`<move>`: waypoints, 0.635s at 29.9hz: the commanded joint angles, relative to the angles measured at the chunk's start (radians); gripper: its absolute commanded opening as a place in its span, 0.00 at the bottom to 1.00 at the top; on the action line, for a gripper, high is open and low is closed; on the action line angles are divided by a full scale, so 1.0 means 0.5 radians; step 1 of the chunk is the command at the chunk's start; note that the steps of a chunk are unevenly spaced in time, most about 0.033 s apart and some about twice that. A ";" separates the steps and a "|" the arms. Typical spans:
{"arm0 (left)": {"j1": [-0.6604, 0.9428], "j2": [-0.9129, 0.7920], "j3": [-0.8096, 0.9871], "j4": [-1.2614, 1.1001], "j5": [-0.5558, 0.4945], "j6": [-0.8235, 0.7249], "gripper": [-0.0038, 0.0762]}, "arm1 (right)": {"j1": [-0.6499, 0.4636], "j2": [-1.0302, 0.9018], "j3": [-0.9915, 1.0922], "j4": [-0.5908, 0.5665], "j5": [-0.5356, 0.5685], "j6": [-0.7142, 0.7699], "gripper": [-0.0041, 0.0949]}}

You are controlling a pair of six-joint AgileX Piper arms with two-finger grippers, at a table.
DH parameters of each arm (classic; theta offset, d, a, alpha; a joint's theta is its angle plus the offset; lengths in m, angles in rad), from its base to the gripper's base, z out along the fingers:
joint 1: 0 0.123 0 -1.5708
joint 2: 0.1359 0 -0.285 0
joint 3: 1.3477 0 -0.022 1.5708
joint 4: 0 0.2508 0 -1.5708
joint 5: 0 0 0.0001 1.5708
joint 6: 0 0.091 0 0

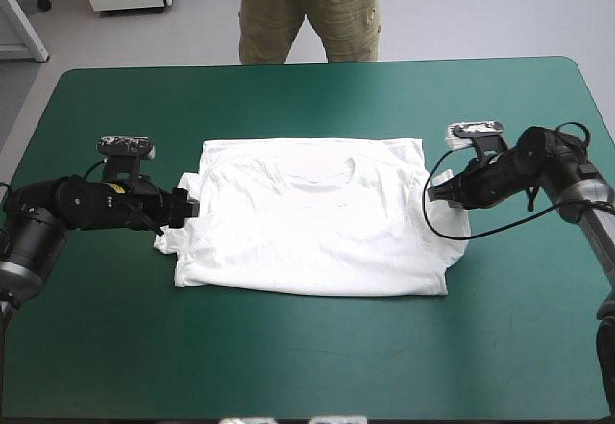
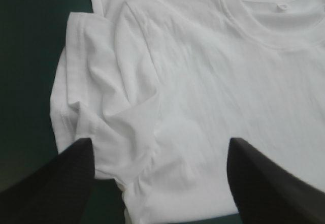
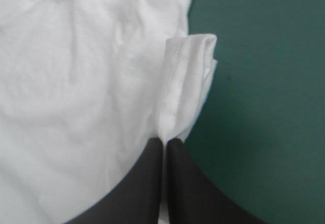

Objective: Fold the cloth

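While T-shirt lies flat on teal-green cover, left gripper wide, right gripper pinching sleeve

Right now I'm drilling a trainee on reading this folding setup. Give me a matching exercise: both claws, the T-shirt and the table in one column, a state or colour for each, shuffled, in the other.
Column one:
1. left claw
2. right claw
3. T-shirt
4. table

Column two:
A. teal-green
B. shut, pinching fabric
C. open wide
D. white, lying flat, collar toward the far edge

Pairs: 1-C; 2-B; 3-D; 4-A
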State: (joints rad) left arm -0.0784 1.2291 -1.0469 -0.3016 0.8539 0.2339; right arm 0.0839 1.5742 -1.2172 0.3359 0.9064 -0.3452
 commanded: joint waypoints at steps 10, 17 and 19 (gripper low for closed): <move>0.000 -0.054 -0.257 -0.033 0.205 -0.011 0.71 | 0.602 0.111 -0.258 0.051 -0.108 0.113 0.04; 0.000 -0.054 -0.257 0.003 0.226 0.007 0.71 | 0.633 0.312 -0.284 0.023 -0.085 0.149 0.32; 0.000 -0.054 -0.257 0.005 0.232 0.007 0.71 | 0.633 0.323 -0.284 0.019 -0.082 0.149 0.44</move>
State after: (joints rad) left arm -0.0784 1.2291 -1.1412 -0.2853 0.9976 0.2374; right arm 0.3998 1.7742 -1.3249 0.3375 0.8792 -0.2683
